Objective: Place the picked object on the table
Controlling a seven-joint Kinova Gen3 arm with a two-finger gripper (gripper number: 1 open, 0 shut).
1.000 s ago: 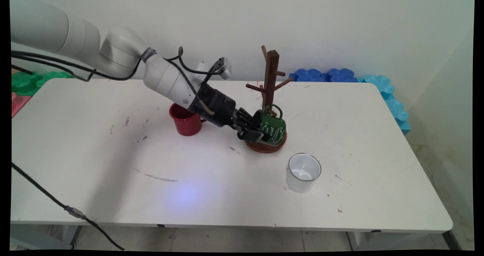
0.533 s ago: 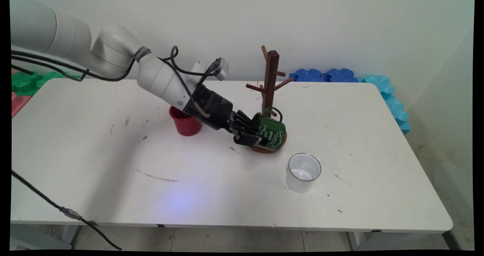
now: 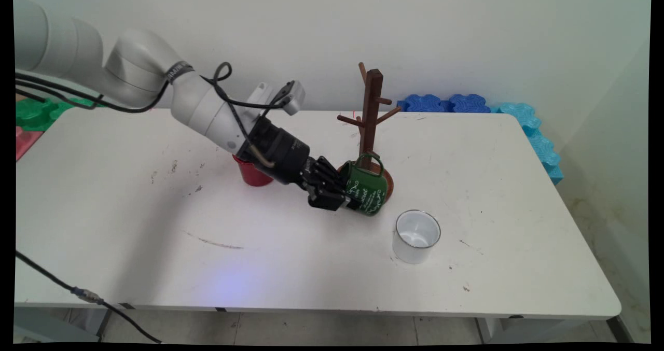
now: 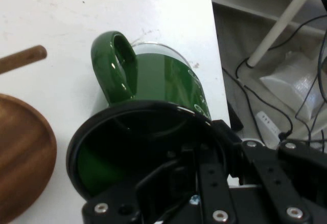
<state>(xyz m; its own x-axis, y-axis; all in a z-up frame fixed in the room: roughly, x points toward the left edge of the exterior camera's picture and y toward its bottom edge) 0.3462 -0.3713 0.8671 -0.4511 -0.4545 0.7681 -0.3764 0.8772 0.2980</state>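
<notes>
My black gripper (image 3: 346, 198) is shut on the rim of a green mug (image 3: 365, 187) with white lettering, held tilted on its side just in front of the wooden mug tree (image 3: 370, 113). The mug's handle (image 3: 371, 160) points up toward the tree's trunk. In the hand view the green mug (image 4: 153, 81) fills the middle, its dark mouth facing the camera, one finger inside and one outside the rim. The tree's round base (image 4: 23, 157) and a peg (image 4: 23, 59) show at the left.
A red cup (image 3: 252, 173) stands behind the arm's wrist, partly hidden. A white mug (image 3: 415, 235) stands to the right front of the green mug. Blue foam blocks (image 3: 446, 103) line the table's far right edge, green ones (image 3: 36, 110) the far left.
The gripper has drawn the green mug away from the tree, toward the front left and a little higher. The mug's handle has left the lower peg.
</notes>
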